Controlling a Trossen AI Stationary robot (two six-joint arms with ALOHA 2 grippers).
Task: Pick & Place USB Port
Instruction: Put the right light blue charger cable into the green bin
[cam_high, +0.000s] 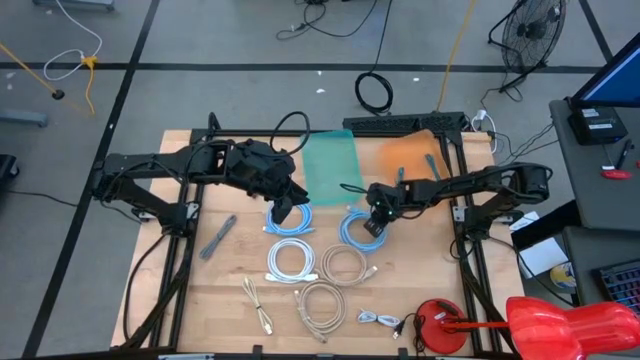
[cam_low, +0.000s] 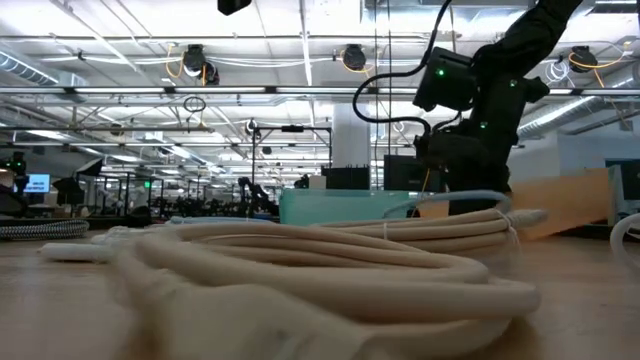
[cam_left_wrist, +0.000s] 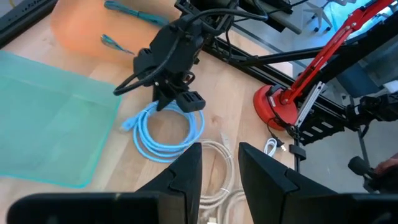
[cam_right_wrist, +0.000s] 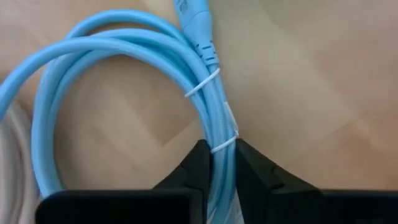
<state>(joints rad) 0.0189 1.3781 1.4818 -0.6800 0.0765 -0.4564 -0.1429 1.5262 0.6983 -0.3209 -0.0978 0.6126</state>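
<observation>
Dark right gripper (cam_right_wrist: 217, 163) pinches coiled blue cable (cam_right_wrist: 124, 56).

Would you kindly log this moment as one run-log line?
right gripper: shut on blue cable | left gripper: open, empty, hovering above table | cable on table

That light blue coiled cable (cam_right_wrist: 124, 56) lies flat on the wooden table, bundled with thin white ties, its blue plug end poking out past the loop. One side of the coil sits pinched right between the right gripper (cam_right_wrist: 216, 163) fingertips.
</observation>
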